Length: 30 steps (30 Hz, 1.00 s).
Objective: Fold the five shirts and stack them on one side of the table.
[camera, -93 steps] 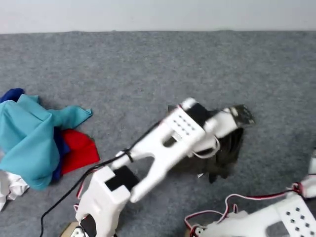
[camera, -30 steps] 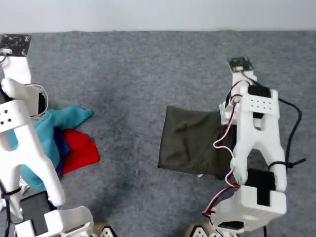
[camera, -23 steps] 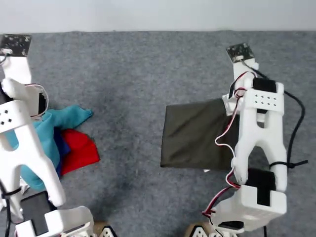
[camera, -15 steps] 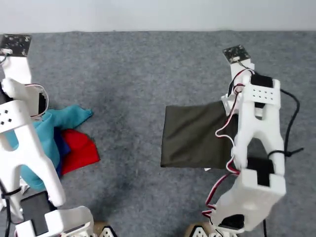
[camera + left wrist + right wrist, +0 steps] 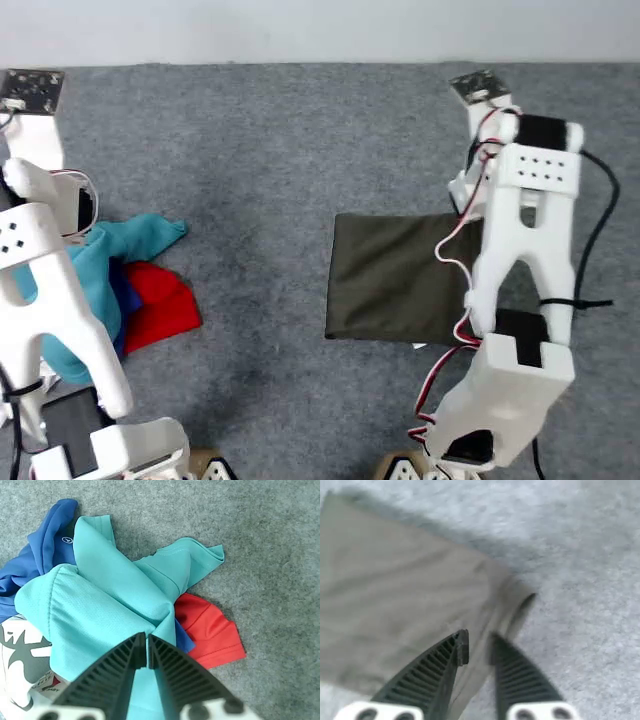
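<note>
A dark olive shirt (image 5: 395,280) lies folded flat as a rectangle right of the table's middle. My right gripper (image 5: 478,650) hangs a little above that shirt's (image 5: 395,580) edge, slightly open, holding nothing; in the high view the right arm (image 5: 525,230) covers the shirt's right side. At the left edge sits a crumpled pile: a teal shirt (image 5: 110,250) on top, a red shirt (image 5: 160,300), a blue shirt (image 5: 45,545) and a white printed shirt (image 5: 20,655). My left gripper (image 5: 147,650) is shut and empty well above the teal shirt (image 5: 100,595).
Grey carpet (image 5: 260,150) covers the table, with a pale wall (image 5: 300,30) along its far edge. Bare carpet stretches between the pile and the olive shirt and across the far half. Both arm bases stand at the near edge.
The left arm swung from the olive shirt back to the pile, then stayed still. The right arm drew the olive shirt's right side flat, let go and moved toward the far edge.
</note>
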Motion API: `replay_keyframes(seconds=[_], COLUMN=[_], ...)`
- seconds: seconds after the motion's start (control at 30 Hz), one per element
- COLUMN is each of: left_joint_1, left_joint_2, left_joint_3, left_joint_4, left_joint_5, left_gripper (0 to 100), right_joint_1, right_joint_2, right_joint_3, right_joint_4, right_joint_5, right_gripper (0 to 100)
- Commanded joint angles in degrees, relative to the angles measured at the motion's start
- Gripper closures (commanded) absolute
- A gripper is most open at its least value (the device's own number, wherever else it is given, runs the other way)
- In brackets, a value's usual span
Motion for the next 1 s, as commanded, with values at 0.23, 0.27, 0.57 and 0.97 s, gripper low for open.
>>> replay_keyframes(seconds=[0.23, 0.27, 0.57, 0.97], left_joint_1=[-0.09, -0.09, -0.09, -0.09], left_joint_2=[-2.73, -2.81, -2.55, -2.99], left_joint_3=[-0.22, -0.22, -0.04, 2.24], left_joint_4=[1.05, 1.05, 1.05, 1.05], left_joint_5=[-0.53, -0.53, -0.44, -0.53], left_gripper=[99, 99, 99, 99], right_joint_1=[3.30, 4.62, 8.57, 3.82], right_joint_2=[7.34, 8.48, 13.14, 13.49], right_joint_3=[4.84, 5.45, 2.29, -6.77], right_joint_4=[4.44, 4.26, 4.79, -9.63], right_joint_5=[0.97, 2.11, 6.07, 5.89], right_gripper=[98.9, 98.9, 98.9, 98.9])
